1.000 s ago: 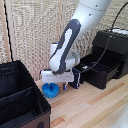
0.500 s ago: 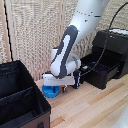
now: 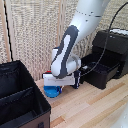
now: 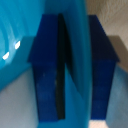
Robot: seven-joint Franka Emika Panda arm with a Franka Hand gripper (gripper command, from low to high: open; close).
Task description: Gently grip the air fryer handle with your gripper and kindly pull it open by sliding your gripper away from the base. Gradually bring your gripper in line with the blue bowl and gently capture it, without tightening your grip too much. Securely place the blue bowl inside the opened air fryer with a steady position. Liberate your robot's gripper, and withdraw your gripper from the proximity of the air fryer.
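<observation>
Wooden flooring [image 3: 90,107] ran beneath everything; from the exterior view's left we saw a black fabric bin [image 3: 20,100], then our gripper [image 3: 54,86] clamping the blue bowl [image 3: 52,91] rim between its fingers [image 4: 47,70], then the air fryer [image 3: 112,52], drawer open.

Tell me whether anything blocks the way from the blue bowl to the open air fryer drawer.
Nothing visible does. The gripper has the blue bowl rim between its fingertips, low over the wooden floor. The air fryer drawer stands pulled out toward the exterior view's left, with only bare floor between.
</observation>
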